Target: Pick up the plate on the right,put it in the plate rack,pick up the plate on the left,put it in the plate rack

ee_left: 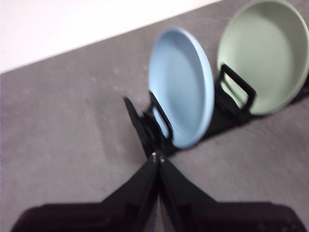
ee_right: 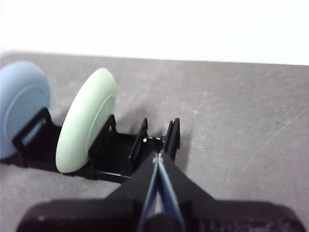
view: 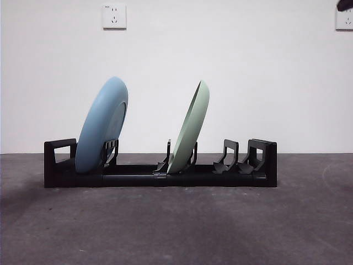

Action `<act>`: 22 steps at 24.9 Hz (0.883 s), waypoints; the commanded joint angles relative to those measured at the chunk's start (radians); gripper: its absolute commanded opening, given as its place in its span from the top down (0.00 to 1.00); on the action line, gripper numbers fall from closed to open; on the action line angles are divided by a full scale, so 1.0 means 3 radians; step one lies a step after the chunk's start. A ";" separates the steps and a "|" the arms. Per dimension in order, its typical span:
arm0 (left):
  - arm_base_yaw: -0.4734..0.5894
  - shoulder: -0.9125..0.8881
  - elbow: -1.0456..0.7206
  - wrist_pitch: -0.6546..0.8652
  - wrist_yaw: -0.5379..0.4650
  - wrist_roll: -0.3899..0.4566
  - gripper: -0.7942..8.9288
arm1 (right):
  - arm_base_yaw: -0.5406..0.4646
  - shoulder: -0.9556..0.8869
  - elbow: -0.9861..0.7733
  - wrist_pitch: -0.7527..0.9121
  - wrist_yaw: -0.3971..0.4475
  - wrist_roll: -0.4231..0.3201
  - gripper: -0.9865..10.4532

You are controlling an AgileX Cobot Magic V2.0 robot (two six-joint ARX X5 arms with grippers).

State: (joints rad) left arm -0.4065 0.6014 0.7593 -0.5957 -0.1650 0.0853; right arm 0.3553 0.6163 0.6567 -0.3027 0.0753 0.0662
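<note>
The black plate rack stands across the middle of the dark table. A blue plate leans in its left end slot, and a pale green plate leans in a middle slot. Both plates rest free of any gripper. In the left wrist view my left gripper is shut and empty, a short way off the rack's end beside the blue plate, with the green plate beyond. My right gripper is shut and empty, off the rack's other end past the green plate.
A white wall with two sockets rises behind the table. A black tip of an arm shows at the top right corner of the front view. Two vacant prong pairs stand at the rack's right end.
</note>
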 commanded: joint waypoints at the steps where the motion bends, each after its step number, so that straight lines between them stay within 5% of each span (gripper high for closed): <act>1: 0.0009 -0.0290 -0.0326 0.0183 0.0055 -0.0088 0.93 | 0.0014 -0.0212 -0.0278 0.0042 0.0034 0.0142 0.92; 7: 0.0008 -0.0360 -0.0379 0.0136 0.0050 -0.0112 0.92 | 0.0006 -0.0172 -0.0299 -0.0144 0.0308 0.0392 0.91; 20: 0.0008 -0.0282 -0.0379 0.0136 0.0038 -0.0112 0.92 | 0.0004 -0.0148 -0.0299 -0.0144 0.0296 0.0389 0.91; 22: 0.0008 -0.0312 -0.0378 0.0113 0.0020 0.0098 0.92 | 0.0004 -0.0148 -0.0299 -0.0144 0.0296 0.0389 0.91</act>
State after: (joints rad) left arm -0.4057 0.5079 0.6487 -0.5636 -0.1551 0.0799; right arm 0.3557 0.5735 0.5739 -0.3511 0.1604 0.1726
